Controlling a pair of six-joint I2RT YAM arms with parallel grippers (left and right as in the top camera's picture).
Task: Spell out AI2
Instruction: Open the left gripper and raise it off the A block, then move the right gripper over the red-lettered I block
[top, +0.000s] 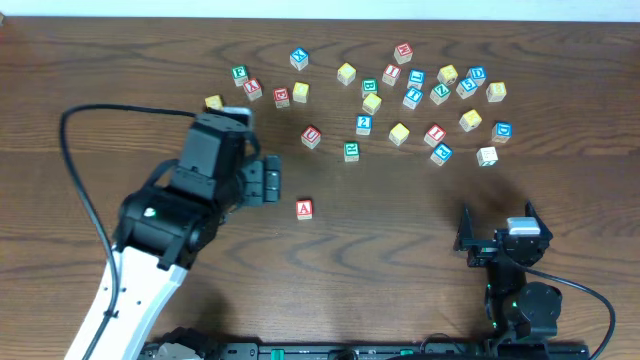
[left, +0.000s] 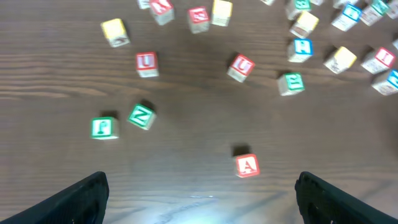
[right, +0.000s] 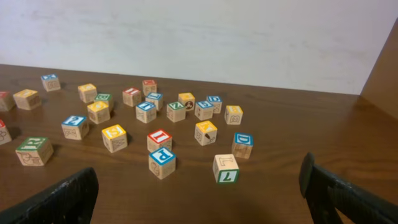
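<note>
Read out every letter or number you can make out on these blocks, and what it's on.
"A": red A cube, standing apart.
"I": red I cube.
"2": blue 2 cube.
"U": red U cube.
"P": blue P cube.
"T": green T cube.
Others: too small or blurred.

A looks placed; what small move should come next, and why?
Probably reach the right gripper toward the red I cube: the A cube sits alone, the left gripper stands open beside it, and I lies nearer the right one.
</note>
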